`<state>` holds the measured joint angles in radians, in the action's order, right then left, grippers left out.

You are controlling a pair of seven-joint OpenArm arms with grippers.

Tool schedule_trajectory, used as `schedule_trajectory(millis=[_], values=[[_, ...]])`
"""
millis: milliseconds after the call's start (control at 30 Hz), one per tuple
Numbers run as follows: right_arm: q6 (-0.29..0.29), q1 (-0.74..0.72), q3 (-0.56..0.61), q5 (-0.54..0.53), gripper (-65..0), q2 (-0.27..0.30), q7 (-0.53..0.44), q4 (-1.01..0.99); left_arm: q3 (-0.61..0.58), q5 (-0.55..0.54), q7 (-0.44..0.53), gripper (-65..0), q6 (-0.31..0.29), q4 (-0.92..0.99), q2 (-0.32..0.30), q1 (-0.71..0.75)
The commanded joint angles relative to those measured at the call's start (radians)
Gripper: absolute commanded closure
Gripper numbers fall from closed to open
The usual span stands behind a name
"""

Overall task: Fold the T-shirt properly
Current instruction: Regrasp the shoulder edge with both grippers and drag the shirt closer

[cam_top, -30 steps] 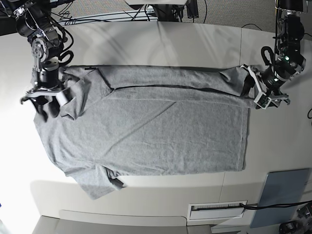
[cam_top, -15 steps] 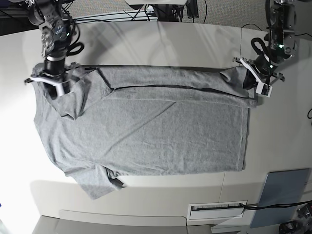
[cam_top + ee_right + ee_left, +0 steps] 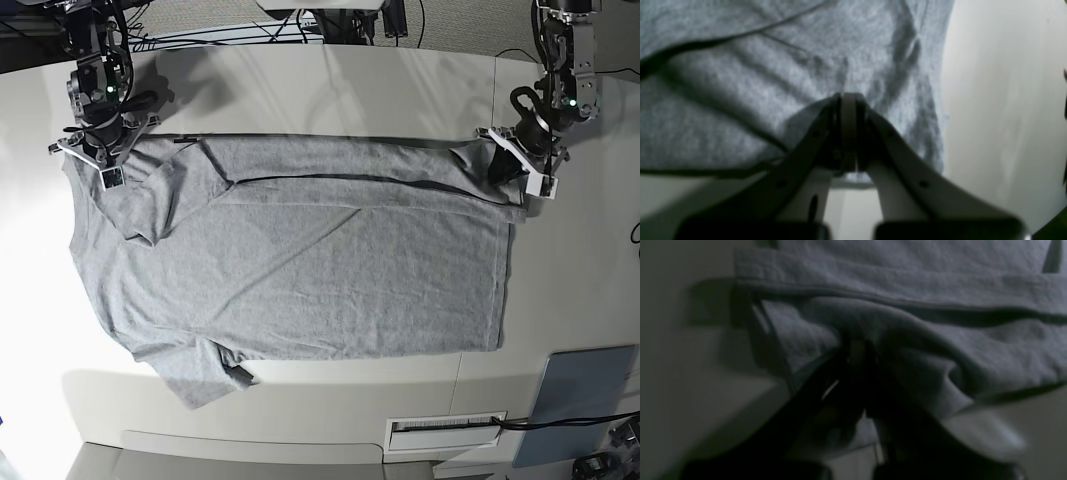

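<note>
The grey T-shirt [image 3: 300, 260] lies spread on the white table [image 3: 570, 270], plain side up, with its far strip folded over along a dark crease. My left gripper [image 3: 508, 166] sits at the shirt's far right corner. In the left wrist view its dark fingers [image 3: 857, 346] are shut on a bunched fold of the T-shirt [image 3: 907, 283]. My right gripper [image 3: 98, 163] sits at the far left corner by the sleeve. The right wrist view shows the right gripper [image 3: 848, 100] shut, with puckered cloth of the T-shirt [image 3: 740, 83] pinched at its tips.
A blue-grey flat pad [image 3: 580, 400] lies at the near right corner of the table. Beside it is a white slotted strip [image 3: 445, 432]. Cables [image 3: 250, 30] run behind the table's far edge.
Both grippers moved toward the far edge onto the shirt's far corners. Both went from open to shut on the cloth.
</note>
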<state>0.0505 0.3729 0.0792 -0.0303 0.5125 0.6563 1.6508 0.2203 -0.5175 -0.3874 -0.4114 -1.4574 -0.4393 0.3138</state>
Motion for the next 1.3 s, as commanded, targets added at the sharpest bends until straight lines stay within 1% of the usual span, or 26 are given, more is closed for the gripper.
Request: schedule_trajectory(millis=[0, 67, 133, 233, 367, 467, 567, 667, 733, 867, 1000, 1100, 1167, 1267], values=[[-0.011, 0.014, -0.008, 0.002, 0.0, 0.014, 0.009, 0.004, -0.001, 0.034, -0.069, 0.0, -0.009, -0.001, -0.012, 0.031], [-0.014, 0.032, -0.008, 0.014, 0.0, 0.014, 0.01, 0.004, -0.001, 0.057, -0.069, 0.0, -0.039, -0.013, -0.013, 0.063], [-0.013, 0.06, -0.008, 0.052, 0.0, 0.014, 0.01, 0.004, -0.001, 0.097, -0.069, 0.0, -0.047, -0.029, -0.013, 0.101], [-0.012, 0.108, -0.009, 0.08, 0.0, 0.014, 0.009, 0.01, -0.001, 0.153, -0.067, 0.0, -0.047, -0.052, -0.013, 0.151], [0.009, 0.185, -0.012, 0.118, 0.0, 0.014, 0.0, 0.047, -0.001, 0.228, -0.065, 0.0, -0.047, -0.08, -0.013, 0.212], [0.02, 0.246, -0.033, 0.144, 0.0, 0.014, 0.0, 0.084, -0.001, 0.246, -0.066, 0.0, -0.056, -0.096, -0.019, 0.261], [0.021, 0.312, -0.076, 0.148, 0.0, 0.014, -0.001, 0.119, -0.001, 0.234, -0.064, 0.0, -0.057, -0.106, -0.05, 0.32], [0.017, 0.374, -0.122, 0.148, 0.0, 0.014, -0.006, 0.148, 0.01, 0.192, -0.061, 0.0, -0.057, -0.108, -0.089, 0.383], [0.016, 0.413, -0.145, 0.148, 0.0, 0.014, -0.013, 0.166, 0.026, 0.165, -0.058, 0.0, -0.058, -0.108, -0.103, 0.424], [0.016, 0.445, -0.153, 0.159, 0.0, 0.014, -0.027, 0.178, 0.059, 0.161, -0.011, 0.0, -0.062, -0.117, -0.109, 0.472], [0.028, 0.444, -0.153, 0.163, 0.0, 0.014, -0.033, 0.187, 0.095, 0.157, -0.007, 0.0, -0.062, -0.161, -0.109, 0.479], [0.032, 0.444, -0.153, 0.187, 0.0, 0.014, -0.032, 0.219, 0.147, 0.122, -0.005, 0.0, -0.068, -0.232, -0.109, 0.478], [0.067, 0.443, -0.153, 0.213, 0.0, 0.014, -0.035, 0.246, 0.193, 0.089, -0.005, 0.0, -0.11, -0.291, -0.109, 0.472], [0.125, 0.426, -0.153, 0.238, 0.0, 0.014, -0.035, 0.275, 0.235, 0.057, -0.006, 0.0, -0.129, -0.354, -0.11, 0.439]])
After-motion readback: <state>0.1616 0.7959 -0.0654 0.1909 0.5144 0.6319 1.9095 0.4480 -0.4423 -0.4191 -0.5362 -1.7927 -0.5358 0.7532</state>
